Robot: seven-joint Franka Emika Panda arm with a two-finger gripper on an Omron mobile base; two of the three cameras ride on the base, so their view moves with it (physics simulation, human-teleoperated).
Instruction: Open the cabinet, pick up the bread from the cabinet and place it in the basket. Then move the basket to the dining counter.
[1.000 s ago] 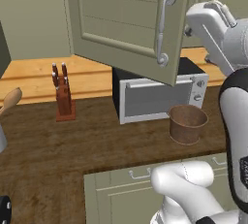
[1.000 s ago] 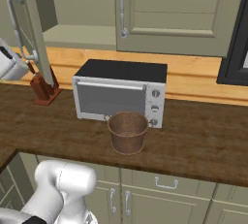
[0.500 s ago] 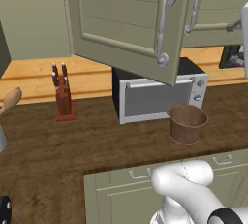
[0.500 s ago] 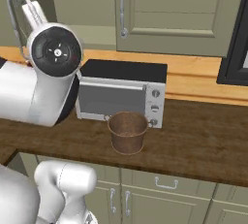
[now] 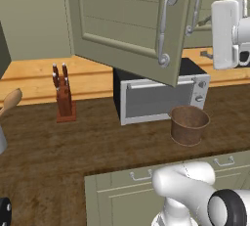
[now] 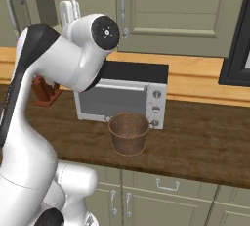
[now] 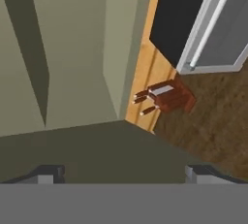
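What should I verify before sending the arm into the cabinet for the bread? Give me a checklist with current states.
1. Cabinet door swung open: ok, its left door stands out over the counter.
2. Jaws of the gripper open and empty: ok, both tips wide apart with nothing between them.
3. Bread located: cannot tell, the hand view shows only part of the shelf, with no bread there.
4. Basket upright and ready to receive: ok, standing in front of the toaster oven, appears empty.
5. Path past the open door: cannot tell, the hand is close to the door's lower edge.
6. Knife block away from the basket: ok, well to the side.
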